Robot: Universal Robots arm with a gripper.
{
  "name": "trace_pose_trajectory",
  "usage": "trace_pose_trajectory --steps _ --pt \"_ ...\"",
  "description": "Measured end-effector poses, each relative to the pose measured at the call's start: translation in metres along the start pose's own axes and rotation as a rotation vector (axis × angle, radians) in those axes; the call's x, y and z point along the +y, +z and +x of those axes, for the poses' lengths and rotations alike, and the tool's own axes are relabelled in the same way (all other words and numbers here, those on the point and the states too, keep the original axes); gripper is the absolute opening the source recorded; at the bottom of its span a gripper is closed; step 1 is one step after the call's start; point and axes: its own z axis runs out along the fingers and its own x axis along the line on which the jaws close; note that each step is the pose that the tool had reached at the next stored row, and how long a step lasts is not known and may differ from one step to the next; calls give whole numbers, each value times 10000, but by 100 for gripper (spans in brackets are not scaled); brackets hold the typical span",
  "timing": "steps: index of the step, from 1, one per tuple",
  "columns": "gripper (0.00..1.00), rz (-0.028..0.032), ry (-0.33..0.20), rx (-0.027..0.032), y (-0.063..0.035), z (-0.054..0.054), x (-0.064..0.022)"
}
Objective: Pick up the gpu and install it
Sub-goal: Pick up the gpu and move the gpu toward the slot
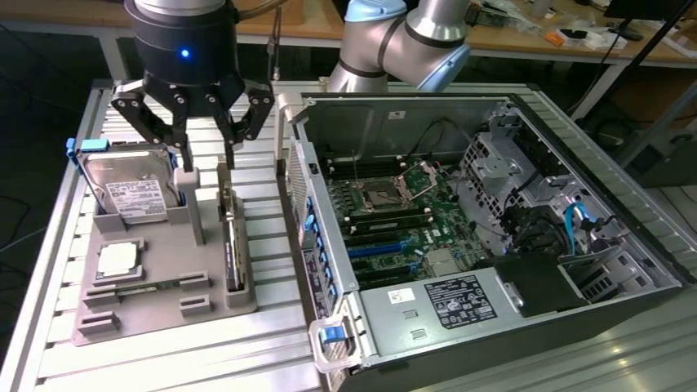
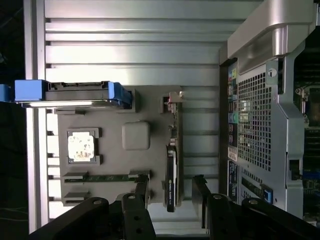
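The worktop is ribbed silver aluminium with a dull brushed sheen. The grey moulded tray looks like matt plastic. The thin dark circuit-board gpu has a bare metal end bracket. The boxy silver hard drive is shiny metal with a white paper label and a glossy blue plastic frame. The hand is matt black.
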Motion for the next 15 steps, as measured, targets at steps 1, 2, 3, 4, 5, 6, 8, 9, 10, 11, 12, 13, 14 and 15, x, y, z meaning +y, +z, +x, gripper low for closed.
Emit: trace_pose_trajectory --steps 1,2,3,4,5,6,8,9,10,11,12,13,14,15 --pt "48 0 0 0 16 0 -5" --pt "48 0 1 0 37 1 -9" --pt "48 0 1 1 53 1 -13" --pt "48 1 0 1 71 1 -16" --pt "48 0 0 0 89 0 -19" --pt "48 0 1 1 107 0 -22" --pt "48 0 0 0 144 0 -28" --pt "48 0 0 0 162 -1 -32" --pt "48 0 0 0 180 -1 -36" --pt "48 0 0 0 198 -1 -40" --pt "48 0 0 0 216 -1 -44" --pt "48 0 0 1 235 -1 -48" --pt "48 0 0 1 253 -1 -52" --pt "48 0 0 0 271 -1 -56"
